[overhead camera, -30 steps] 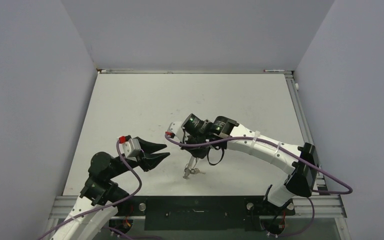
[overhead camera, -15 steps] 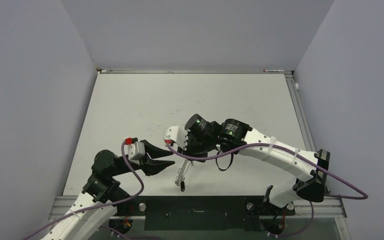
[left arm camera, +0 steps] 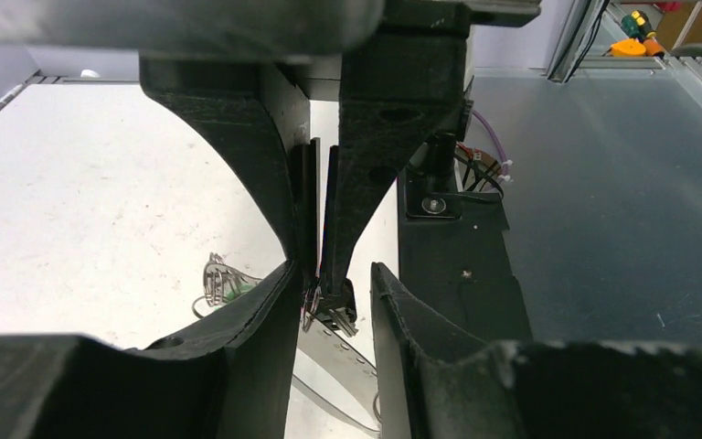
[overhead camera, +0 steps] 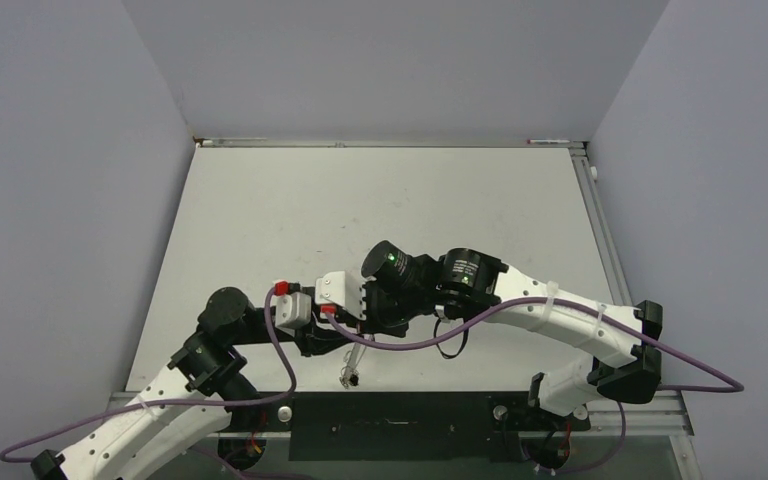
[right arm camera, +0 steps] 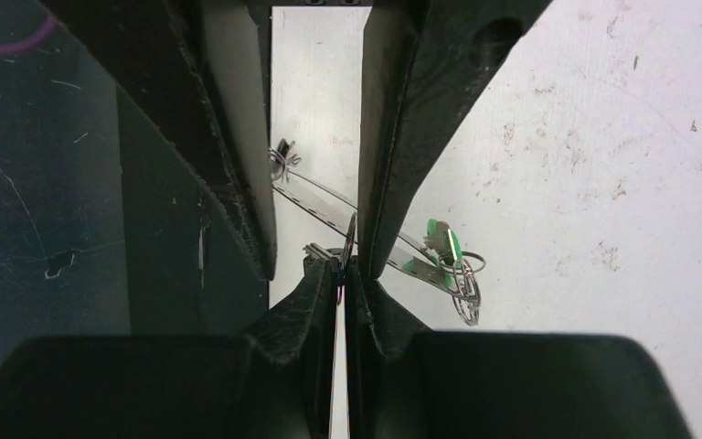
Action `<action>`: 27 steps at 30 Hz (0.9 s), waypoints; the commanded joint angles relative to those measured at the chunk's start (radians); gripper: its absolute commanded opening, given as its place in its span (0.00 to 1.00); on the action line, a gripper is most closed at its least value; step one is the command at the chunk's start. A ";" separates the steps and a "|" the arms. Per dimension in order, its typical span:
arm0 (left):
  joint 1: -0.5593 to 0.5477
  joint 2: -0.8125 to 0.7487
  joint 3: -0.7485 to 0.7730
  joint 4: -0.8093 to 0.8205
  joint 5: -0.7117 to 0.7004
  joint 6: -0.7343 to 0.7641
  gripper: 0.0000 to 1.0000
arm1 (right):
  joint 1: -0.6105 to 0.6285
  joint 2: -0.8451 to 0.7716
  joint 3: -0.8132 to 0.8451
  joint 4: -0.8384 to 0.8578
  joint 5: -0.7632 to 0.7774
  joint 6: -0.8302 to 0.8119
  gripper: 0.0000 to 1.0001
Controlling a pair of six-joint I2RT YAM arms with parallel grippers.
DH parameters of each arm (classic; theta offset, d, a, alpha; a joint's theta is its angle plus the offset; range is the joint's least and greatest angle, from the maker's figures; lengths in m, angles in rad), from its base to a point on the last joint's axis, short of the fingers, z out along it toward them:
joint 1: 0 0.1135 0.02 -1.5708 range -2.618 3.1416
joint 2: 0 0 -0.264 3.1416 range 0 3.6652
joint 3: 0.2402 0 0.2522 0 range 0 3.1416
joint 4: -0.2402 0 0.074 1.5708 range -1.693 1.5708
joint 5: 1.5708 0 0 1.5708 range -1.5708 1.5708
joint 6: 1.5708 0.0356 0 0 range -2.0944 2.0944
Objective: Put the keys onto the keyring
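Two claws meet over the surface's near edge: the right claw pressed tight on a metal sliver, key or ring I can't tell, the left claw spread astride it. From the right claw hang the keys, light, stiff and slick, I'd guess, best nipped flat across the head.

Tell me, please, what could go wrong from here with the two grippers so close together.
1. The left gripper has open fingers straddling the shut tips of the right gripper with slim gaps; closing or drifting could jam them together.
2. The right gripper pinches a small metal piece only at its very tips, so a knock may free it.
3. The keys hang from the right gripper above the table and could drop.
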 commanded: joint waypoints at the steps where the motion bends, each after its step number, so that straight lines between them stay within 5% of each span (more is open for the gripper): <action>1: -0.017 -0.004 0.048 -0.030 -0.022 0.055 0.28 | 0.018 -0.018 0.053 0.029 0.004 -0.022 0.05; 27: -0.021 -0.007 0.051 -0.077 -0.076 0.124 0.16 | 0.055 -0.056 0.049 0.023 0.028 -0.012 0.05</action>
